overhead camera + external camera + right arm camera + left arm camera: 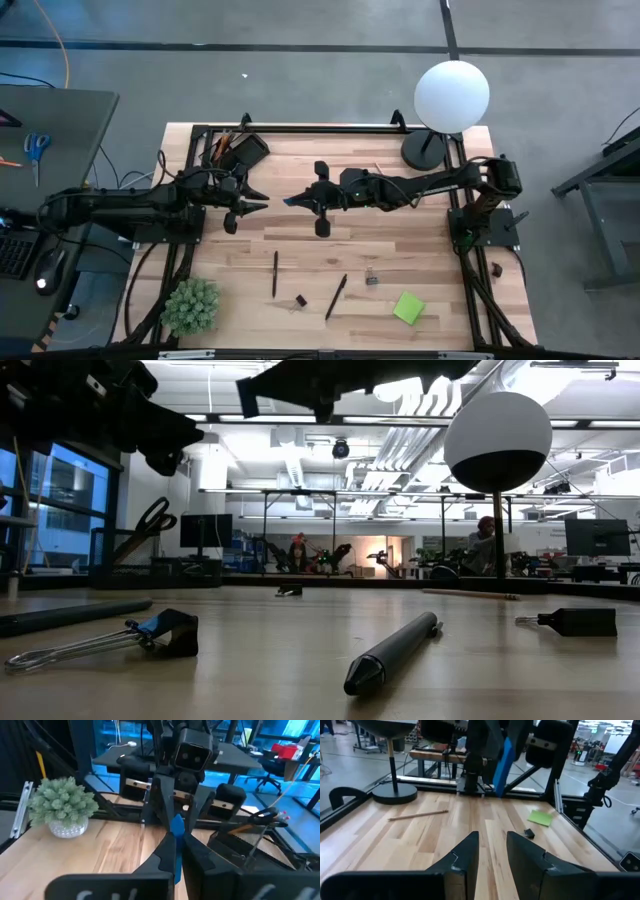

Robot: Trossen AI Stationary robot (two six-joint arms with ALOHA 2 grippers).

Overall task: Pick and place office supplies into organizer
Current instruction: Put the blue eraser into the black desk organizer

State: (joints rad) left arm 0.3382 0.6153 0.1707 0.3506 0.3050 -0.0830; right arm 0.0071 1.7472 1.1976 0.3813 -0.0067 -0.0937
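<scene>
My right gripper (293,200) is level over the table's middle, shut on a blue eraser (505,762) held well above the wood. My left gripper (262,199) faces it from the left, also level and raised. Its fingers (492,840) are open with nothing between them. The black organizer (243,152) sits at the far left corner with pencils (262,816) sticking out of it. On the near half of the table lie two black pens (275,273) (336,296), two binder clips (371,278) (300,300) and a green sticky-note pad (408,307). A wooden pencil (417,814) lies by the lamp base. My right gripper pinches the eraser's two flat faces (176,827) between its two fingers. The fingers come level from the table's right side, pointing toward the left arm. The eraser is lifted clear, stands on edge and is tilted, with one end reaching past the fingertips.
A lamp with a white globe (451,95) and a round black base (424,152) stands at the far right. A green potted plant (190,305) sits at the near left corner. A black frame (300,128) edges the table. Bare wood lies below both grippers.
</scene>
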